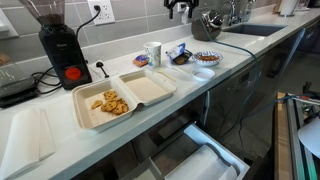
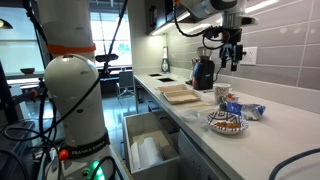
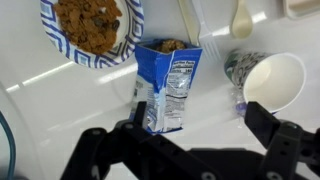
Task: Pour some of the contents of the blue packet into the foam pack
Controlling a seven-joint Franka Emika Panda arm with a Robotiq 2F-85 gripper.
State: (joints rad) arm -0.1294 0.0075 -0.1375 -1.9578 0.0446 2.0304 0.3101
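The blue packet (image 3: 168, 85) lies on the white counter with its top open and brown pieces showing inside; it also shows in both exterior views (image 1: 180, 53) (image 2: 232, 107). The open white foam pack (image 1: 128, 95) lies to the side along the counter with cookies (image 1: 110, 103) in one half; it also shows in an exterior view (image 2: 180, 95). My gripper (image 3: 200, 120) is open and empty, hanging above the counter with the packet next to one finger. It also shows high above the packet in both exterior views (image 2: 232, 48) (image 1: 180, 10).
A patterned paper bowl (image 3: 92, 25) of cereal sits beside the packet. A white paper cup (image 3: 270, 80) stands on the other side. A black grinder (image 1: 58, 45) stands behind the foam pack. A sink (image 1: 250, 30) is at the counter's end. A drawer (image 1: 200, 155) hangs open below.
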